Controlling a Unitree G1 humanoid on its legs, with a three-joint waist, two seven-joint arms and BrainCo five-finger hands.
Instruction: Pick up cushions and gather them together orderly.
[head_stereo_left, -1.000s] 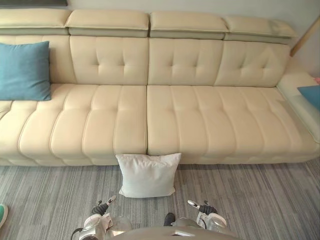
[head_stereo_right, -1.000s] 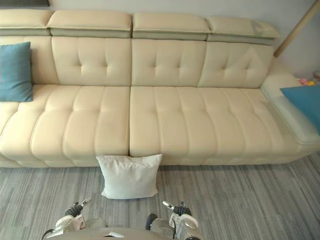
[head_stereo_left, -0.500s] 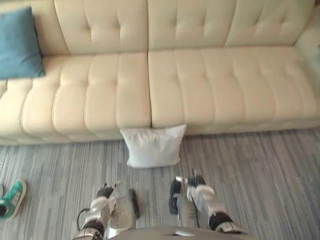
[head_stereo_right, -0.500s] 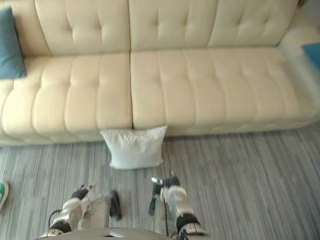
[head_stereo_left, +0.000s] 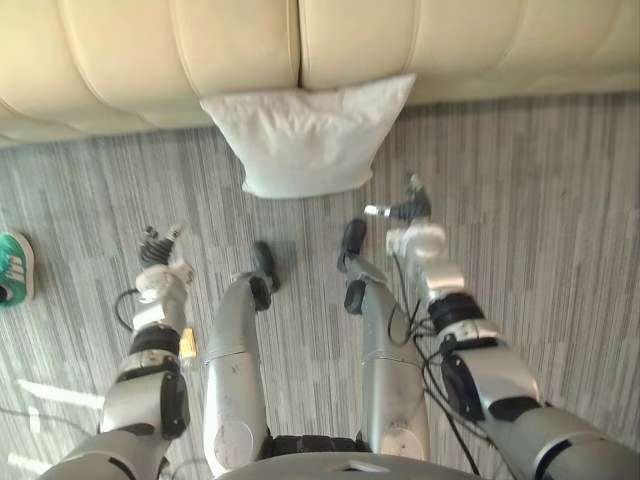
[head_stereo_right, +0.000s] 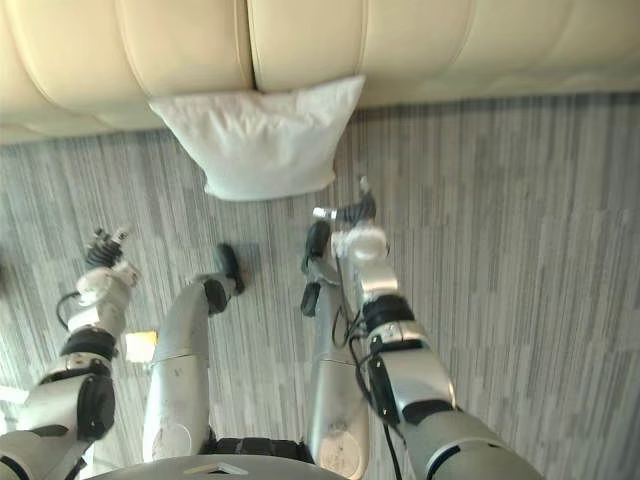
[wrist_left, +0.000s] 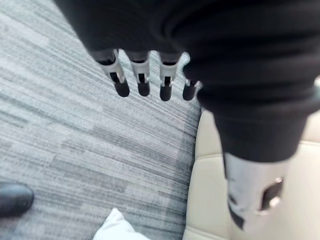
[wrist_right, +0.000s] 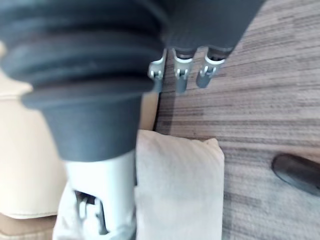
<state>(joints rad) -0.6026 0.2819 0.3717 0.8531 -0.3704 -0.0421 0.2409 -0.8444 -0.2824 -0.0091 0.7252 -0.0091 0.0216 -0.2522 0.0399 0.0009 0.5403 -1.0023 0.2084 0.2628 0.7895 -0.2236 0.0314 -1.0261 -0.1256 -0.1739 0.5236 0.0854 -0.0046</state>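
A white cushion (head_stereo_left: 305, 135) stands on the grey carpet, leaning against the front of the cream sofa (head_stereo_left: 200, 45) at the seam between two seats. My right hand (head_stereo_left: 408, 211) hovers just short of the cushion's lower right corner, fingers (wrist_right: 180, 75) straight and holding nothing; the cushion (wrist_right: 180, 185) lies just past them. My left hand (head_stereo_left: 155, 252) is out over the carpet, well to the left of the cushion and lower down. Its fingers (wrist_left: 142, 85) are straight and empty, and a corner of the cushion (wrist_left: 117, 227) shows beyond them.
A green and white shoe (head_stereo_left: 15, 265) lies on the carpet at the far left. The sofa's front edge (head_stereo_right: 400, 60) runs across the top, with striped grey carpet (head_stereo_left: 540, 200) on both sides of the cushion.
The camera has tipped down and moved closer, so the sofa back is out of sight. Both arms have stretched forward towards the cushion. The cushion still rests against the sofa.
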